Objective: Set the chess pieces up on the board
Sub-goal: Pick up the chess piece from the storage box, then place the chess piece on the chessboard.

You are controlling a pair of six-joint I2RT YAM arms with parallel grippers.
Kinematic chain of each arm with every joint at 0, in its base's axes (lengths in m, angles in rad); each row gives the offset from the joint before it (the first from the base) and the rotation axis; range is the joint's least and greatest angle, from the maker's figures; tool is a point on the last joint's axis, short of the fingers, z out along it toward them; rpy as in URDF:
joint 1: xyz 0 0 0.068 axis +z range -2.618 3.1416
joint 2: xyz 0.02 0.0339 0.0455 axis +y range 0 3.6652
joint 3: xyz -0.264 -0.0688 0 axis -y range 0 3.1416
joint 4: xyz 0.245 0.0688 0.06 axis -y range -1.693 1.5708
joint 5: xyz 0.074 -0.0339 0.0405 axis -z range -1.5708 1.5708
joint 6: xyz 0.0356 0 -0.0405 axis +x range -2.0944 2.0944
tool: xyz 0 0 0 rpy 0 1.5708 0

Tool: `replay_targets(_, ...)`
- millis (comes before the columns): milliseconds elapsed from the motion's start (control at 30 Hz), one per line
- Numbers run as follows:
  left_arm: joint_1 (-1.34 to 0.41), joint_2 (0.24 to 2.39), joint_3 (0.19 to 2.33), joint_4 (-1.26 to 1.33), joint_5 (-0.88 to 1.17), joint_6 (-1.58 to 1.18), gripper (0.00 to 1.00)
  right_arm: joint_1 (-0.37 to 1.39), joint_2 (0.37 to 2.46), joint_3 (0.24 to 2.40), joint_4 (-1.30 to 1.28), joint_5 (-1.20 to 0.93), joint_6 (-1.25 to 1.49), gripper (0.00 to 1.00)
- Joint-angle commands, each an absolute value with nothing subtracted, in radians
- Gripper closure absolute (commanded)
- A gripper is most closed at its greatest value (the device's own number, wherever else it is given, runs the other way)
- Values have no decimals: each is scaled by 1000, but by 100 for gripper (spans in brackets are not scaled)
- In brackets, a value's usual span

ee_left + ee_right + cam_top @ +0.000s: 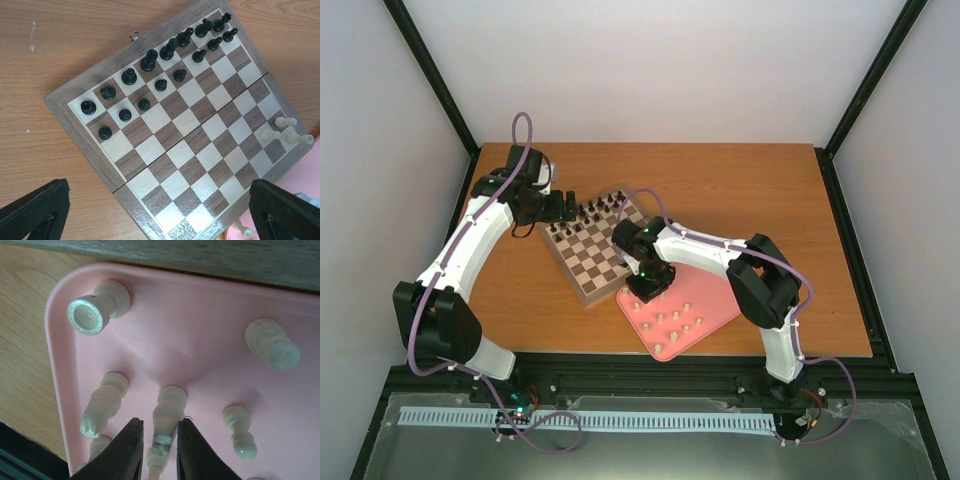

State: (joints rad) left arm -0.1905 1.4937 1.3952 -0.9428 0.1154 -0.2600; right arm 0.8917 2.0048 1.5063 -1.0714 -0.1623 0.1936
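Right claw (159, 429): closing on one tall pale chess piece (169, 407) that stood on the pink tray (210, 295).
Left claw (157, 202): released, jaws wide apart, above the board (80, 97), grasping nothing.
Done: three pale pieces (281, 134) stood at one board corner; the black pieces (149, 60) filled two rows opposite.
Left: most pale pieces were on the tray, just beside the board on the counter (770, 200).

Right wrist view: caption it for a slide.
Right gripper straddles a cream piece on the pink tray.
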Motion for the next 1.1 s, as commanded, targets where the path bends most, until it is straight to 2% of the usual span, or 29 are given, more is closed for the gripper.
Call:
replay_targets(0,-184,1478,1404,-939,113,-258,0,891,2017,1498,-1063,-162,193,81)
replay_targets(167,-184,1480,1406,-939,111,-258,0,891,2013,1501,-1071,-151,195,91)
replay_targets(300,-184,1479,1404,-938,109,-258,0,891,2003,1532,-1100,-106,193,95)
replay_targets(700,-184,1480,1408,-937,107,-256,0,867,2022,1903,-1320,29,171,96)
replay_targets(1067,-184,1479,1408,-941,99,-253,0,746,2116,1976,-1293,43,109,96)
